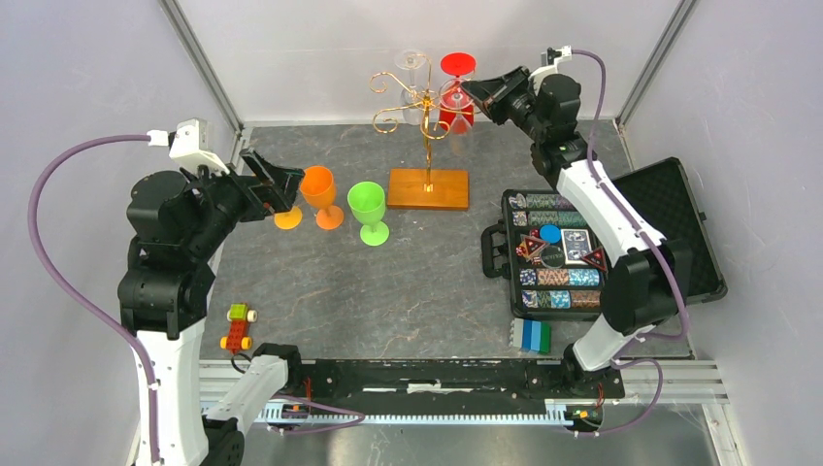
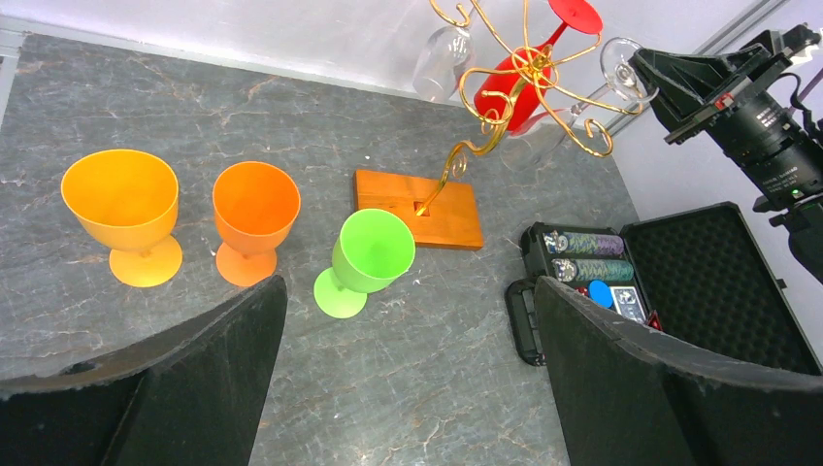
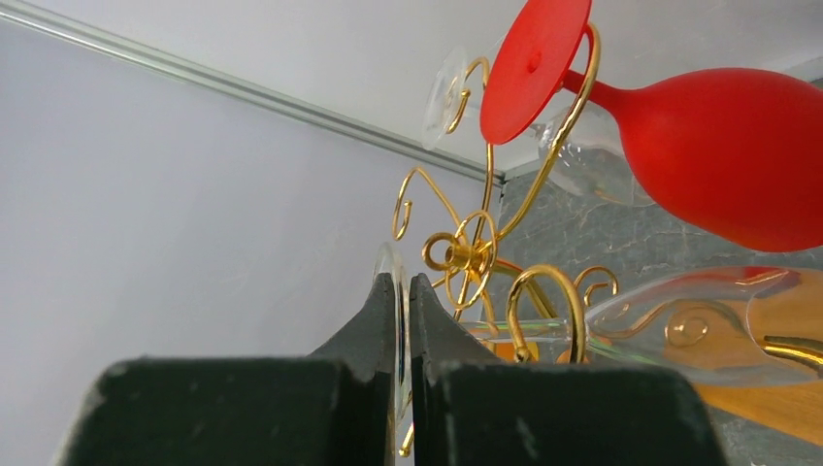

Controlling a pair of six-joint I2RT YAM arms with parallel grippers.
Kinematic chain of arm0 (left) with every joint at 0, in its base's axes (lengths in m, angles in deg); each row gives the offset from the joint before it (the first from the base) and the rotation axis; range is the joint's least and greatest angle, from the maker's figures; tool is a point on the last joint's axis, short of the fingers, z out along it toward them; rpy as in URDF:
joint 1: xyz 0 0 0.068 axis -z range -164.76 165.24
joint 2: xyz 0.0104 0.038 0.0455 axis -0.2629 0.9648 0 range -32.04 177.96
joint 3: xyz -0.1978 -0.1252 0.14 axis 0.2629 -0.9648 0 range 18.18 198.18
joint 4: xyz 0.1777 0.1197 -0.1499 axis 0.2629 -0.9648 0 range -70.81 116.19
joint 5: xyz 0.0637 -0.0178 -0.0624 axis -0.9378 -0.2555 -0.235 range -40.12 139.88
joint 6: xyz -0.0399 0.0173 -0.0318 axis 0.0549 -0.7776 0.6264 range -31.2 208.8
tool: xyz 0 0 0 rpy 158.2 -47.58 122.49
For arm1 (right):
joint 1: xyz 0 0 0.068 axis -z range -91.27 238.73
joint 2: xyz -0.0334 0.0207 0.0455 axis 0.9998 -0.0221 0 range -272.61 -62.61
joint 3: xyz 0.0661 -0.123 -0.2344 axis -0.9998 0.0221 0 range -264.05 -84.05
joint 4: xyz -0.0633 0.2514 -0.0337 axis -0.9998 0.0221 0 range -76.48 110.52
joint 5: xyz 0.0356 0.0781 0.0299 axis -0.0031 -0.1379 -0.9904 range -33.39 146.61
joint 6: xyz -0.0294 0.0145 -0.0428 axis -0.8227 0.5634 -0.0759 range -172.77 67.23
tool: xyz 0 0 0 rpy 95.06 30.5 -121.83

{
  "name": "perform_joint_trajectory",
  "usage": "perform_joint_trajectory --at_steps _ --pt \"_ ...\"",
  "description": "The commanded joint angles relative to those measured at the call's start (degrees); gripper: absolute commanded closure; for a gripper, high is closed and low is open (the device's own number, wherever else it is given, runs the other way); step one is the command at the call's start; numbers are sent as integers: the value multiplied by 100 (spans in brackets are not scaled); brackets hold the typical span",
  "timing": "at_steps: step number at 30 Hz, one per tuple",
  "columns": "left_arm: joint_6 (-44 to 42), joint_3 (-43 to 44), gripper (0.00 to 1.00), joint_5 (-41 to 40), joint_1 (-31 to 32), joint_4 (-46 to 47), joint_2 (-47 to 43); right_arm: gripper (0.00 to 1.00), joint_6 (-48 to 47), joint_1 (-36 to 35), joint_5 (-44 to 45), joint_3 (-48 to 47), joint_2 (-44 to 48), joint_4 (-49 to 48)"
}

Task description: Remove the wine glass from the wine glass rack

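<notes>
R gripper pinches what looks like the foot of the clear glass. Glass hangs on rack, not yet lifted off. L gripper spread wide, holding nothing.

This is a robotics lab test booth. Plain white panels on metal posts close in a grey stone-patterned desk at the centre of the top view. A left arm and a right arm are bolted to a metal rail along the bottom edge, trailing purple cables. Mismatched props sit about: plastic goblets, a toy car, a case of poker chips.
</notes>
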Motion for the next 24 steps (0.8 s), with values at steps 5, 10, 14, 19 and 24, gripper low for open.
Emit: perform_joint_trajectory --at_steps 5,10,14,19,24 --pt "122 -18 0 -53 15 271 -19 100 -3 9 615 -653 -310 -254" --pt "105 -25 0 -14 12 272 -30 100 22 80 846 -711 -331 -257" --pt "103 -17 0 92 12 272 -5 100 67 195 1031 -564 -199 -256" --pt "97 -42 0 399 12 297 25 100 199 390 1208 -223 83 -265" --pt "52 -149 0 851 12 465 3 100 304 541 1359 487 667 -402"
